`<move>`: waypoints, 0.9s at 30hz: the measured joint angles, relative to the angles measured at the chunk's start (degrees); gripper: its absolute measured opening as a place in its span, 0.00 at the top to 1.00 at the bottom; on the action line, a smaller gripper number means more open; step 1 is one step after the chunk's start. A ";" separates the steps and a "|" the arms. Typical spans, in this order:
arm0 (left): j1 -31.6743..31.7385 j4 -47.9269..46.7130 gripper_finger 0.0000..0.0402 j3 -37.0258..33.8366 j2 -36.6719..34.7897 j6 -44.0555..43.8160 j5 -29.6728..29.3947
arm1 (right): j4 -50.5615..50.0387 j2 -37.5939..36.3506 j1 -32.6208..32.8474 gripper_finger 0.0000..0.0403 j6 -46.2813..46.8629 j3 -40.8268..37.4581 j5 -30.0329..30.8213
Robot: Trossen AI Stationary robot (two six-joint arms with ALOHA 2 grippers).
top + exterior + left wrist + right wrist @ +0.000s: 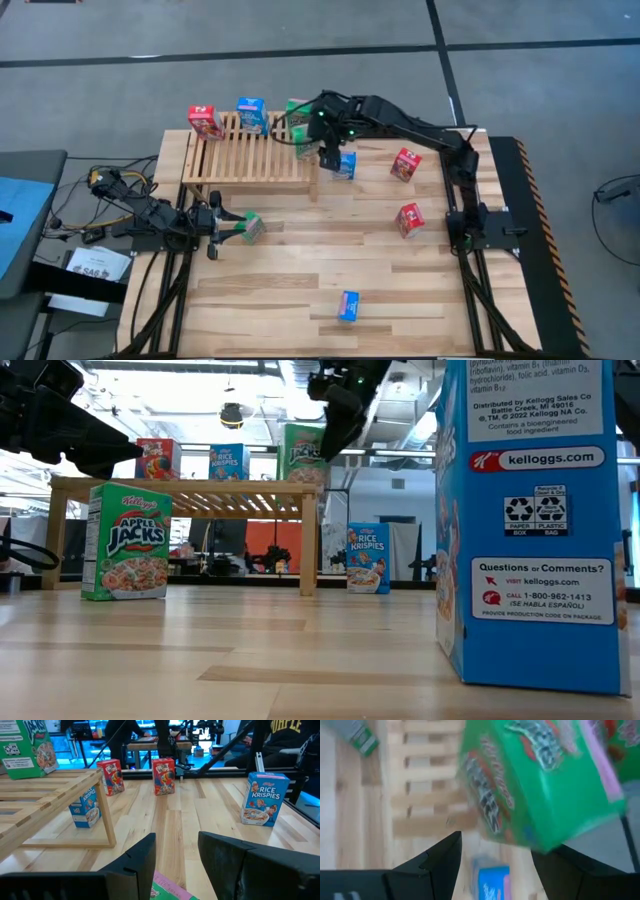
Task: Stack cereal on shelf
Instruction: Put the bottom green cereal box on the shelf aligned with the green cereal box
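Right gripper [327,152] hangs spread over the shelf's [262,160] right end, just beside a green box [299,131] standing there, seemingly free of it. Left gripper [233,229] hovers above another green box [252,227] on the table near the shelf.

I read "Apple Jacks" on the green box [126,541] and "Rice Krispies" on the blue box [367,557]. At three o'clock, the near blue box [535,520] reads "kelloggs.com" and "1-800-962-1413".
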 joint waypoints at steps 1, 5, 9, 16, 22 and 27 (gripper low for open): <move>0.01 0.00 0.66 0.00 0.00 0.00 0.00 | -0.19 0.12 0.00 0.35 -0.01 -0.03 0.00; 0.01 0.00 0.66 -0.01 0.00 0.00 0.00 | 0.93 0.12 0.05 0.35 0.00 -0.04 -0.07; 0.02 0.00 0.66 -0.02 0.00 0.00 0.00 | 1.69 0.14 0.25 0.35 0.47 -0.04 -0.09; 0.02 0.00 0.66 -0.02 0.00 -0.02 0.00 | -2.23 0.14 0.58 0.35 2.33 -0.04 -0.02; 0.00 0.00 0.66 -0.02 0.00 0.00 0.00 | -6.98 -0.63 0.82 0.35 6.42 -0.03 -2.47; 0.00 -0.02 0.66 -0.02 0.00 0.00 0.00 | -4.35 0.00 2.44 0.35 4.54 0.01 -6.94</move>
